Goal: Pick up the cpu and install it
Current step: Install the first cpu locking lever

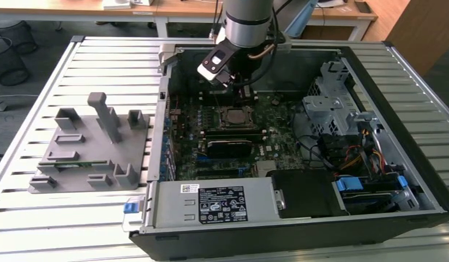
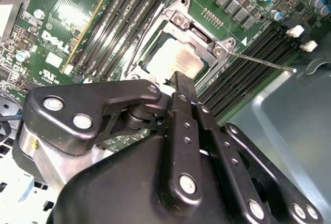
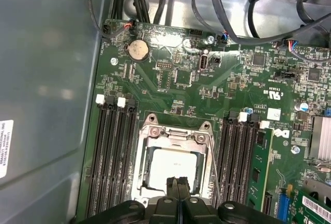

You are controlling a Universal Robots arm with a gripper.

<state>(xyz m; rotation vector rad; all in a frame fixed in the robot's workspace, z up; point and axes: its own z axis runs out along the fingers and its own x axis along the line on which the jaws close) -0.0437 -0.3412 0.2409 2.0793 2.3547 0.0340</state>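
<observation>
The cpu [image 3: 170,168], a silvery square chip, lies flat in the motherboard socket [image 3: 150,131] with the metal socket frame around it. In the exterior view the cpu [image 1: 235,116] sits mid-board inside the open computer case. My gripper [image 3: 178,182] hangs just above one edge of the chip, its two black fingers pressed together with nothing between them. In the second wrist view the fingertips [image 2: 184,85] point down at the rim of the cpu [image 2: 173,58]. A thin socket lever [image 2: 264,61] sticks out sideways from the frame.
The grey fixture block [image 1: 93,147] with upright posts stands on the slatted table at the exterior view's left. Inside the case [image 1: 166,82] are memory slots [image 3: 111,151], cables [image 3: 227,6], a drive cage [image 1: 333,103] and a power supply [image 1: 217,204].
</observation>
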